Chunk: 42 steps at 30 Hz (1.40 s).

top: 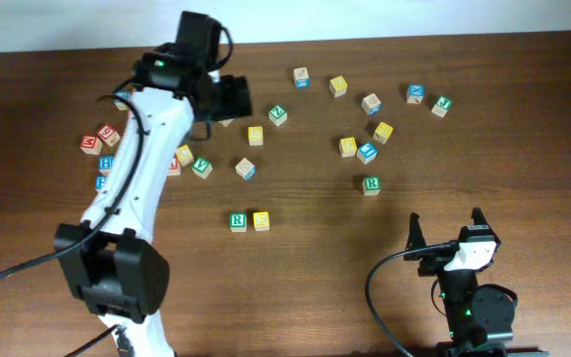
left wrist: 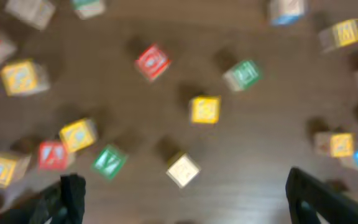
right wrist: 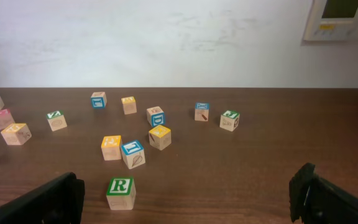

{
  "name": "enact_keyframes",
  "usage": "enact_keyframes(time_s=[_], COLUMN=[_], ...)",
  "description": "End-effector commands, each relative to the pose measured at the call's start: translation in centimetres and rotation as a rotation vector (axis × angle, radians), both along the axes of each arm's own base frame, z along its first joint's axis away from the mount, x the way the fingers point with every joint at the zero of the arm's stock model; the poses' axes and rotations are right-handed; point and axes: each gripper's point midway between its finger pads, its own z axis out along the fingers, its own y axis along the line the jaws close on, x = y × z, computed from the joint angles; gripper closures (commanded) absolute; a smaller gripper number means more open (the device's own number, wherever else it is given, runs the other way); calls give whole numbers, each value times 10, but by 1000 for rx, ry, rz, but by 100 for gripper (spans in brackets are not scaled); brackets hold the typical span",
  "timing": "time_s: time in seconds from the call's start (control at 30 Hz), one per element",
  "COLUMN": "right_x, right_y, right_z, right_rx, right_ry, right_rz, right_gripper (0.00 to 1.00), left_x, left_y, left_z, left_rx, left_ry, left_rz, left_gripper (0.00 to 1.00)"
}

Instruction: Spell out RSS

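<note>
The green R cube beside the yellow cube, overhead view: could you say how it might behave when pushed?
The green R cube looks wooden, so probably stiff and light. Sitting flat on the table, it should slide rather than roll.

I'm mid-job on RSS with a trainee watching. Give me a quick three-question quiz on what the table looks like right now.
1. True or false: a green R cube and a yellow cube sit side by side in a short row at the front of the table.
2. Multiple choice: how many cubes make up that row? A) one B) two C) three
3. Fill in: the right tool is ___ and has no cube between its fingers.

Key: 1 true; 2 B; 3 open.
</note>
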Motion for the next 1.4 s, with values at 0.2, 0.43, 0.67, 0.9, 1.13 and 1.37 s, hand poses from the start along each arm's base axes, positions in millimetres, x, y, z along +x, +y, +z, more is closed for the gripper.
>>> enact_keyframes(time_s=[0.2,0.43,0.67,0.9,1.13,1.37], right_x=[0,0,0,0,0,0], right_y=[-3,-3,-3,-3,-3,-3], right_z=[-3,-3,-3,-3,-3,-3], right_rx=[4,4,4,4,4,4], right_ry=[7,7,7,7,7,7], right_rz=[-16,-16,-16,-16,-16,-16], right_gripper=[2,2,2,2,2,2], left_x=[28,39,43,45,38,38], left_y=[-38,-48,-49,-50,-52,-52], left_z=[-87,-141,-168,-169,-193,-195], left_rx=[74,95,102,99,116,117], left_ry=[58,95,116,109,159,161], left_rz=[-87,-98,-98,-98,-108,-108], left_gripper=[5,13,32,47,44,47])
